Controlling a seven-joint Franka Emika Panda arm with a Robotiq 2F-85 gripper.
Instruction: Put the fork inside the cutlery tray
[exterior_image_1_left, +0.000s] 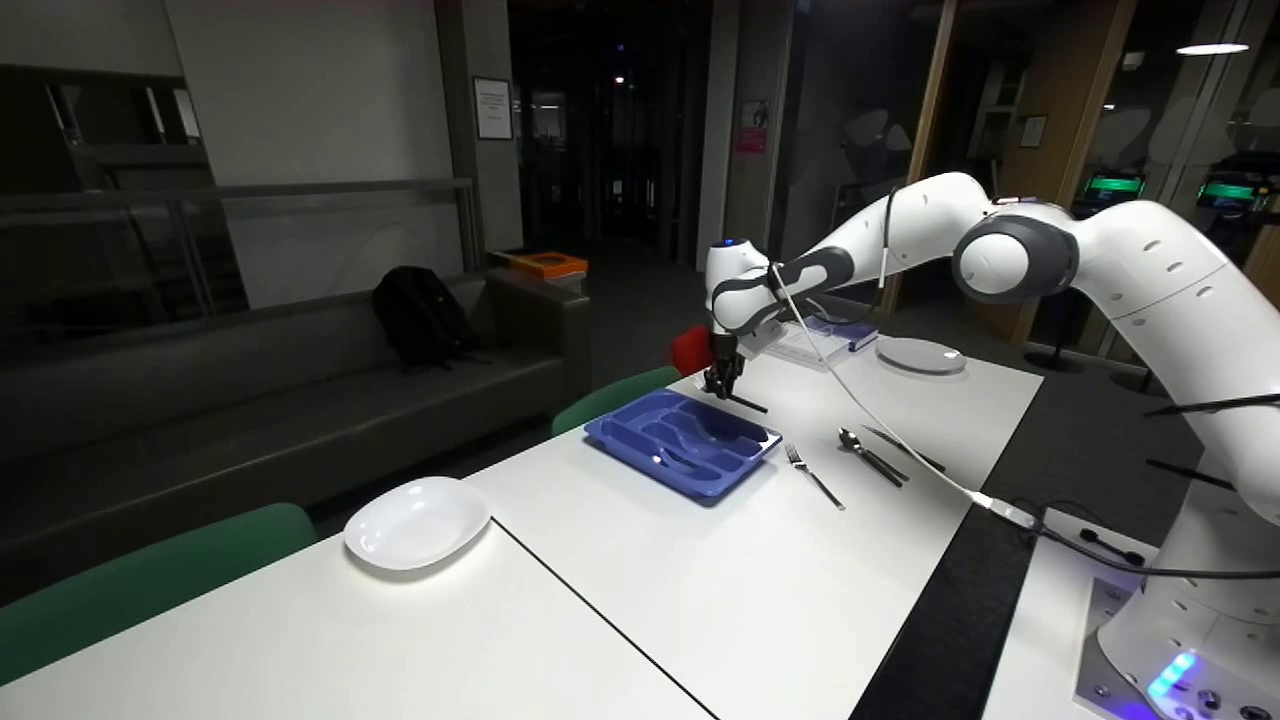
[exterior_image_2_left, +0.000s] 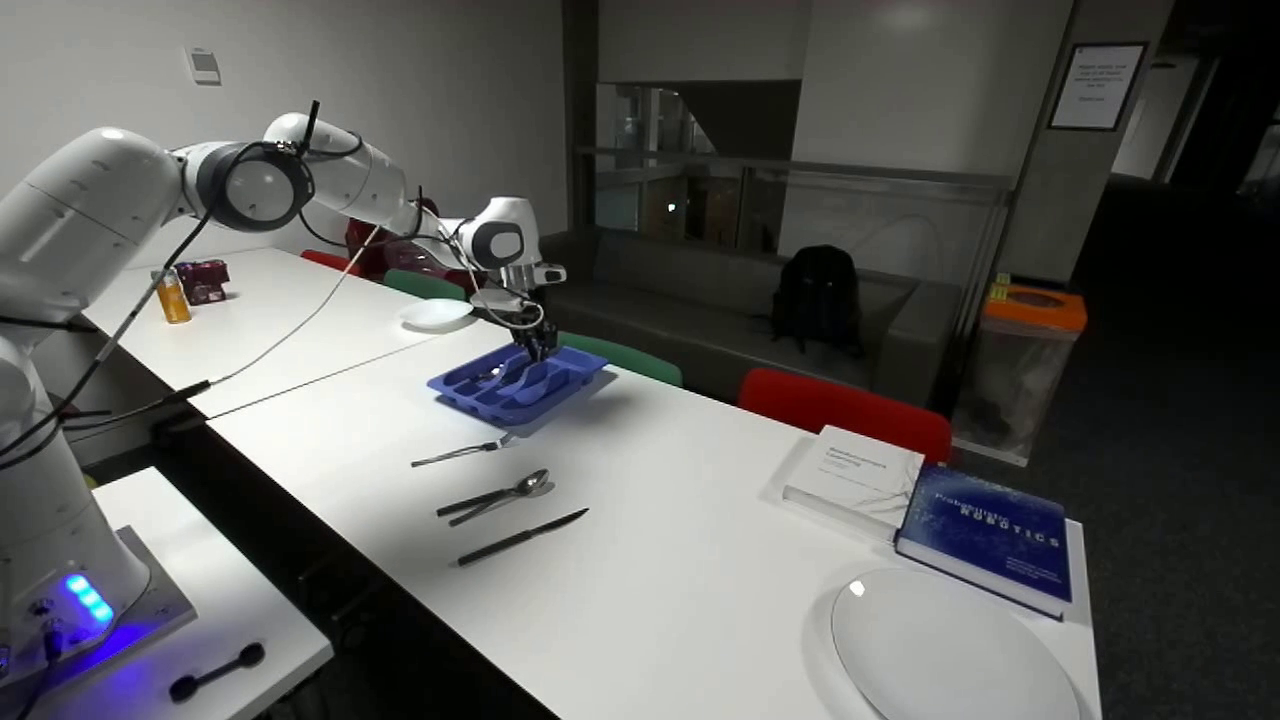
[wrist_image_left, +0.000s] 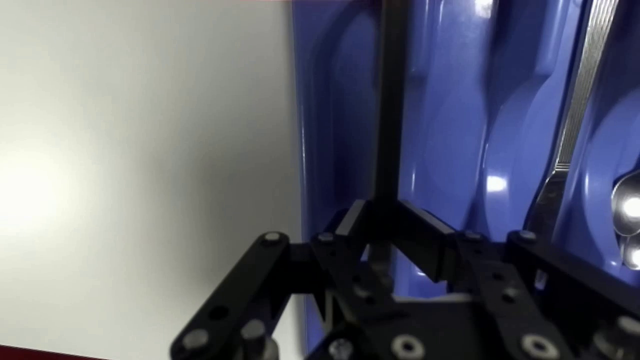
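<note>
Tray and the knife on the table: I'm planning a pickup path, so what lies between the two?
From the tray to the knife: a fork, then at least one spoon, as both exterior views show.

1 cutlery tray (exterior_image_1_left: 680, 440), 2 plates (exterior_image_1_left: 418, 522), 2 bks (exterior_image_2_left: 985, 535), w/ 1 fork (exterior_image_2_left: 462, 453), 1 knife (exterior_image_2_left: 523, 537) lying outside tray (spoon (exterior_image_2_left: 532, 484) ct. unclear).

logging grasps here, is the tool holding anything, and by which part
The tool pinches a utensil by its dark handle; its head is unclear, so I can't tell which kind.
</note>
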